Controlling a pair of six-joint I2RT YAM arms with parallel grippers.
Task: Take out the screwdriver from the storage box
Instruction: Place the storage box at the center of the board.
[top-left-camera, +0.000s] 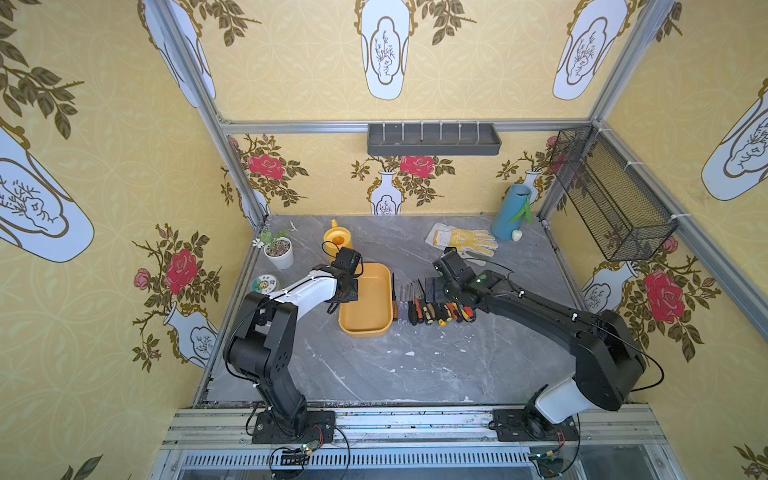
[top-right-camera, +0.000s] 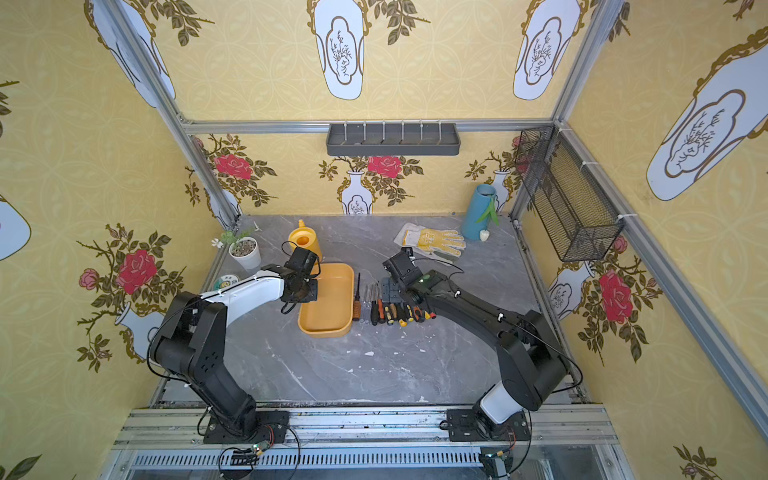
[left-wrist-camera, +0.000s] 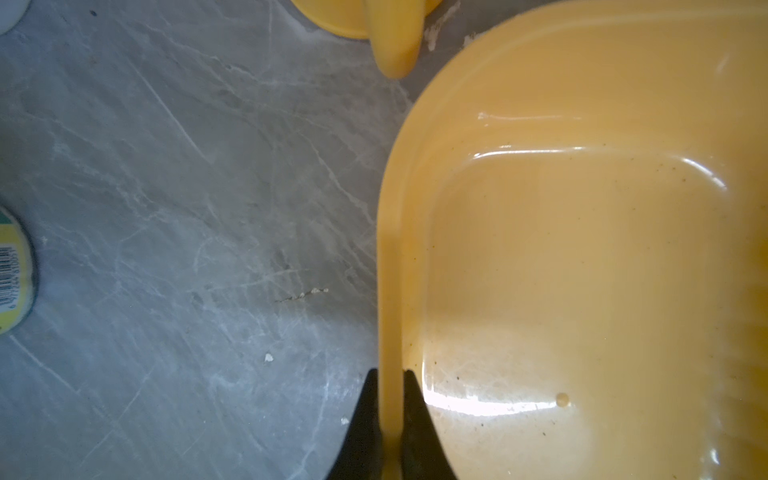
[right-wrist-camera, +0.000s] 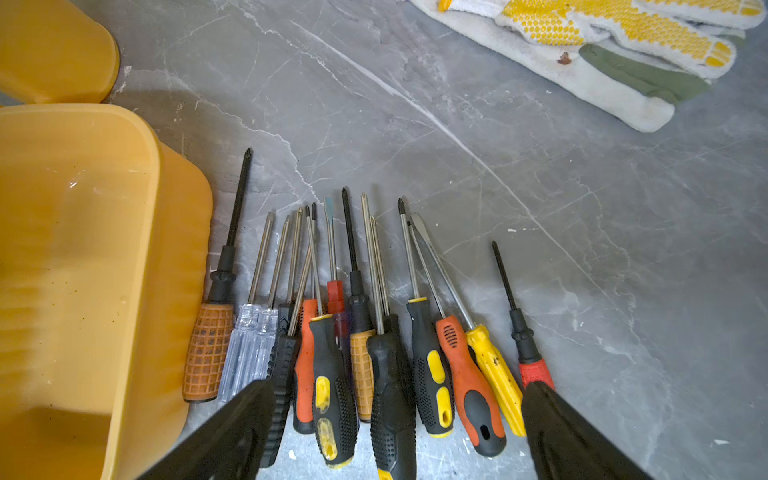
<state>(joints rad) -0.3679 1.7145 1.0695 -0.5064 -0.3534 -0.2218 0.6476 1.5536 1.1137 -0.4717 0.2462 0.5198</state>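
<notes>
Nearest the camera in both top views, the two arm bases are bolted to the aluminium rail along the front edge of the grey marble table.

1. Left gripper: the jaws are closed on the rolled rim of the storage box, one finger outside the wall and one inside. In a top view the grip sits on the box's left long side.
2. Storage box: it rests flat on the table at mid-depth. Its floor is bare in every view that shows it.
3. Screwdrivers: these lie on the table in a row just right of the box, handles toward the rail and tips pointing away. The orange grid-handled unit is closest to the box wall. The red-handled unit lies slightly apart at the row's right end.
4. Right gripper: the jaws are spread wide above the handle ends and grip nothing.

Beyond the box stand a yellow watering can and, to its left, a white potted plant. A dotted work glove lies beyond the right gripper, with a blue vase in the far right corner. A grey rack hangs on the rear wall and a wire mesh basket on the right wall.
</notes>
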